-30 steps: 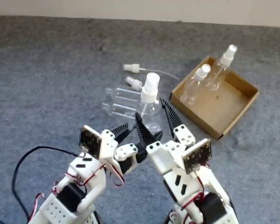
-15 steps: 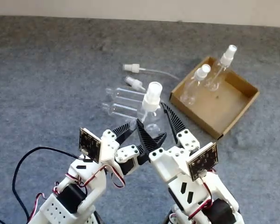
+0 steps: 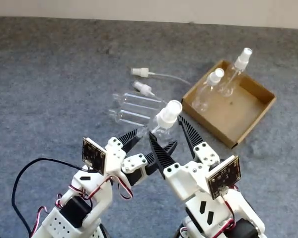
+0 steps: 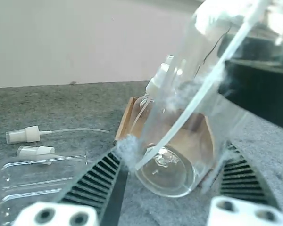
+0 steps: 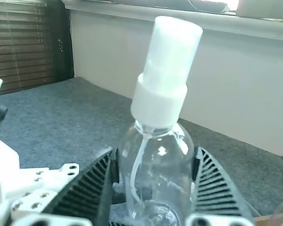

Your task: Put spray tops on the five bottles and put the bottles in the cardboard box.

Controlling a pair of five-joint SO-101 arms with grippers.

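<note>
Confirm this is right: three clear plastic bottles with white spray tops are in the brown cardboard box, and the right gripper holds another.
Wrong count: the high view shows two clear plastic bottles with white spray tops in the brown cardboard box, not three. The right gripper holds another bottle.

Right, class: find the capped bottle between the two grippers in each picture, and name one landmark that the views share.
High view: capped bottle tilted between the two arms, close to the cardboard box.
Left wrist view: close up, its base between the fingers of the left gripper, with the box behind.
Right wrist view: clamped in the right gripper.
Landmark: the cardboard box, in the high and left wrist views.
</note>
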